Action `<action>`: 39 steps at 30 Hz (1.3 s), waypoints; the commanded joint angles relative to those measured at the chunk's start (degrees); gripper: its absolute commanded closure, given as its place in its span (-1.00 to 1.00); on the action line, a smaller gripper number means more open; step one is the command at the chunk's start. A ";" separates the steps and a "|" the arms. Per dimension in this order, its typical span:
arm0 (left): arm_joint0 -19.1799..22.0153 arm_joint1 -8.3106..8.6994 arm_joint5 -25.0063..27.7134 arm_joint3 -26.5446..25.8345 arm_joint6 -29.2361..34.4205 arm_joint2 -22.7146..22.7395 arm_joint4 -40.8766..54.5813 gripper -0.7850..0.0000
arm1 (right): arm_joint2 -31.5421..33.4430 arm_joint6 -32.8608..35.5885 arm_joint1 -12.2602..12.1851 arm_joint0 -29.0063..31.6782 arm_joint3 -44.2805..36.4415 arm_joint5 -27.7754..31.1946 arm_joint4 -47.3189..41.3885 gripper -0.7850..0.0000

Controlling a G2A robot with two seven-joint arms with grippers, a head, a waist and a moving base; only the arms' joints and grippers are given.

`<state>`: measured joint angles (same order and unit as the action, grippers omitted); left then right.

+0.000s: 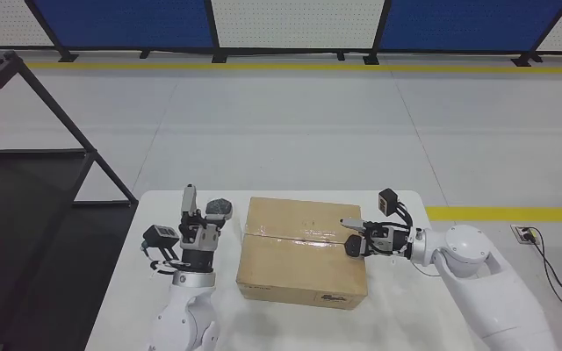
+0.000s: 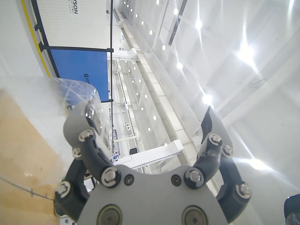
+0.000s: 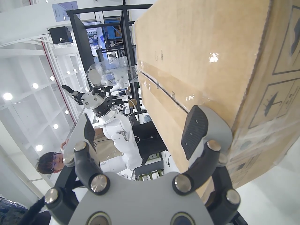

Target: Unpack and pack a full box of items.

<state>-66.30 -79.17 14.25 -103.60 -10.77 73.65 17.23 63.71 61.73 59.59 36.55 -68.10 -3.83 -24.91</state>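
Observation:
A closed cardboard box (image 1: 303,263) sits mid-table, with clear tape along its top seam (image 1: 290,237). My left gripper (image 1: 202,209) stands beside the box's left end, pointing upward and open (image 2: 144,118). A crumpled clear strip, like tape (image 2: 77,92), clings to one of its fingers (image 2: 77,122). My right gripper (image 1: 351,235) is at the box's right end, level with the top, and open (image 3: 140,118). One of its pads (image 3: 194,129) lies against the top face of the box (image 3: 199,47) near the taped seam (image 3: 164,90), and the other is off the box. Nothing is between them.
The white table (image 1: 395,316) has bare room in front of the box. A black metal rack (image 1: 53,175) stands off the table's left side. Blue and white partition panels (image 1: 299,22) line the far floor.

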 commanded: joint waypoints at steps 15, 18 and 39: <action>1.91 -1.69 1.18 2.25 -2.17 -4.80 -2.29 -1.00 | -0.55 0.54 0.38 -0.95 2.22 0.15 -0.22 -1.00; 1.90 -1.91 1.69 2.45 -2.10 -5.01 -2.51 -1.00 | -0.74 0.70 0.46 -1.30 2.41 -0.15 -0.08 -1.00; 5.23 -3.51 -0.57 4.97 0.17 -6.39 -1.82 -1.00 | -0.70 -0.14 0.46 -0.95 0.47 -2.59 1.27 -1.00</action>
<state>-61.07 -82.62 13.78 -98.75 -10.78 67.31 15.38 62.92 61.67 60.09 35.48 -67.45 -6.35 -23.72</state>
